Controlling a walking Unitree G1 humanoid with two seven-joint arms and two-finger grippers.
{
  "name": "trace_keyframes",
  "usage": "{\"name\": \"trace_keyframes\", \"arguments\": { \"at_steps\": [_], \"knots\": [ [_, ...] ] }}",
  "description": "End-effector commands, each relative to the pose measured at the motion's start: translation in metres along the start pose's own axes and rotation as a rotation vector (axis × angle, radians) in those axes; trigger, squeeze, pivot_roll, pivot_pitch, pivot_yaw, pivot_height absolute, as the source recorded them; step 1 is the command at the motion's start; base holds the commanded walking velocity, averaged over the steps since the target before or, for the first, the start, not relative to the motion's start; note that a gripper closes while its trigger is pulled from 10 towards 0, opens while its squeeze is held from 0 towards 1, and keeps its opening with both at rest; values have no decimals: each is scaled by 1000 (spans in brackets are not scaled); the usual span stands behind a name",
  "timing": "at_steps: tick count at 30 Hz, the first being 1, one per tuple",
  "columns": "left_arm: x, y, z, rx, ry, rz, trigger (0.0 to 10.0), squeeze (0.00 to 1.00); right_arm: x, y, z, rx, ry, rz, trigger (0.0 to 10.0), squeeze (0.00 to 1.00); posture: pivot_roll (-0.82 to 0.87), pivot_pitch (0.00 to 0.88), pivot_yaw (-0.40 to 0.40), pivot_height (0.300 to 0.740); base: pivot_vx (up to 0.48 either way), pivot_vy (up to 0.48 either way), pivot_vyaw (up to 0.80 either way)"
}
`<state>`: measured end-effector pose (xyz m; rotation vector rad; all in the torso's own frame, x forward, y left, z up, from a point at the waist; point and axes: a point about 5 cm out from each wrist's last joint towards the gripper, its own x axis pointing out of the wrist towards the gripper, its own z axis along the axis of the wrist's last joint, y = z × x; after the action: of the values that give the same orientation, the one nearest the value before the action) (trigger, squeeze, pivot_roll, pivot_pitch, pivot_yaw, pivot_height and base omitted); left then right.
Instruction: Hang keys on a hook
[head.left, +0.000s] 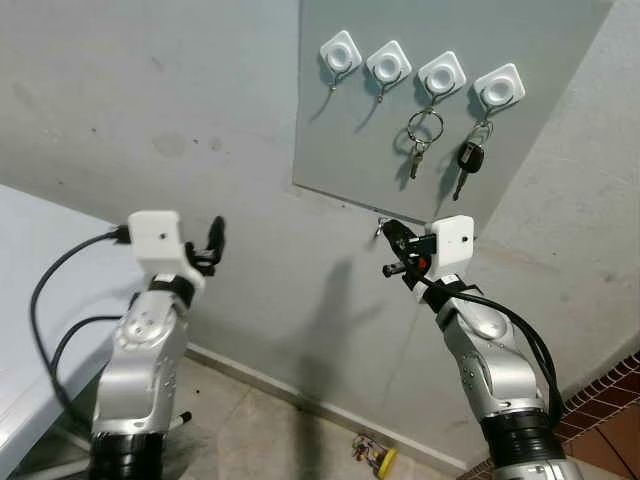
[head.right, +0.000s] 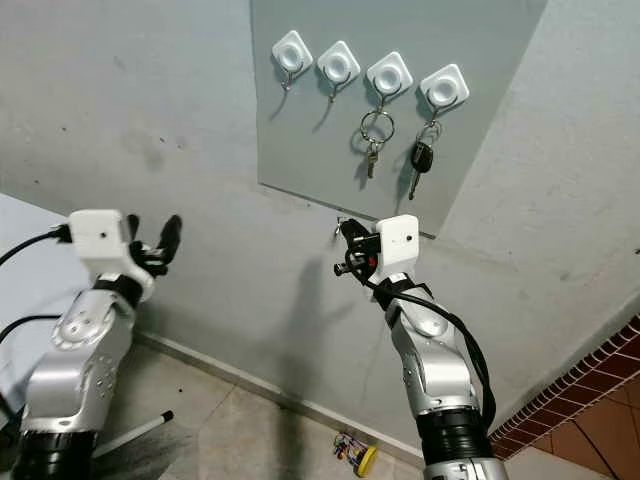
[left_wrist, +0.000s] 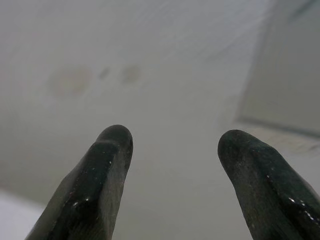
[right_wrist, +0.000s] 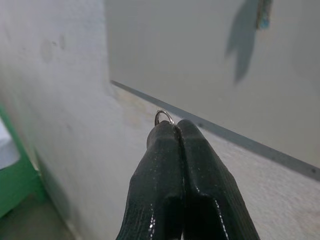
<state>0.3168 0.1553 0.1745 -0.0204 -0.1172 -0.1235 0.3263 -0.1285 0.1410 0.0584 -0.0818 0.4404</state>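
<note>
A grey board (head.left: 345, 140) on the wall carries a row of white hooks. The two left hooks (head.left: 340, 52) (head.left: 388, 65) are bare. A ring of keys (head.left: 422, 135) hangs from the third hook, and a black car key (head.left: 468, 160) hangs from the fourth. My right gripper (head.left: 388, 232) is raised just below the board's lower edge. It is shut on a small metal key ring (right_wrist: 164, 116) that pokes out past its fingertips; any keys on that ring are hidden. My left gripper (head.left: 214, 238) is held up at the left before the bare wall, open and holding nothing.
A white table (head.left: 30, 280) stands at the left with black cables hanging beside it. A small colourful object (head.left: 372, 455) lies on the floor by the skirting. Red tiles (head.left: 615, 400) show at the lower right.
</note>
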Motion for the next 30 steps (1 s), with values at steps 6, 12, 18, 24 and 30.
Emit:
{"name": "trace_keyframes", "arguments": {
  "at_steps": [6,12,18,24,30],
  "knots": [
    [15,-20,13,61,-39,-87,10000,0,16,4,28,-13,-89,49,10000,0,-73,0,-45,724,0,0,0],
    [19,-33,27,59,-79,-184,10000,0,32,12,50,7,-167,79,10000,0,-83,0,-36,724,0,0,0],
    [18,-37,36,76,-105,-231,10000,0,43,19,68,19,-227,105,10000,0,-78,0,-34,724,0,0,0],
    [17,-42,43,82,-122,-281,10000,0,55,24,90,33,-297,130,10000,0,-68,0,-38,724,0,0,0],
    [17,-45,49,73,-133,-299,10000,0,62,22,101,54,-330,109,10000,0,-65,0,-38,724,0,0,0]
  ]
}}
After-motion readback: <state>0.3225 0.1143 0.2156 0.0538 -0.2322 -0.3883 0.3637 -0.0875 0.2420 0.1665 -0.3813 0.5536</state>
